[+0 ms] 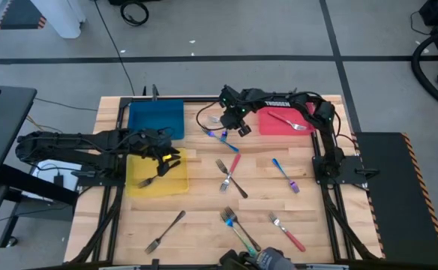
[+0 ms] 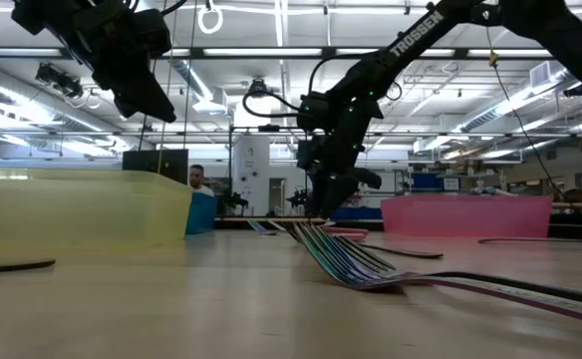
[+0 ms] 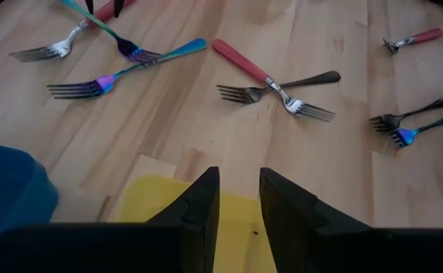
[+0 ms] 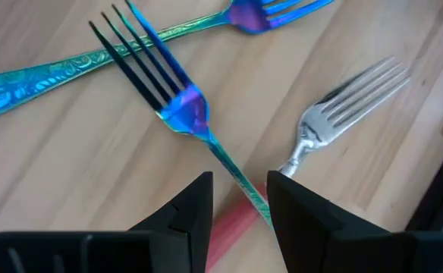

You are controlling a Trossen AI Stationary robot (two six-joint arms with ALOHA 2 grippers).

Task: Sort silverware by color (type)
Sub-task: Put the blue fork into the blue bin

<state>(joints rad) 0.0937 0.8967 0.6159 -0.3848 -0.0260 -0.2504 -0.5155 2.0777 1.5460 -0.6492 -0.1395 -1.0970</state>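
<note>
Several forks lie scattered on the wooden table. My right gripper is open and low over a blue iridescent fork that lies across a silver fork with a red handle. Its fingers stand on either side of the blue fork's thin handle. My left gripper is open and empty above the yellow tray, which holds a dark fork. One red-handled fork lies in the red tray. My right gripper points down from above with the blue fork's thin handle running between its fingers, above a red handle. The fork lies across the red handle. I cannot tell whether the fingers touch it.
The blue tray sits at the far left. A red-handled fork crosses a dark one mid-table. A blue fork, a red-handled fork, a dark fork and teal forks lie nearer. The low camera sits at the near edge.
</note>
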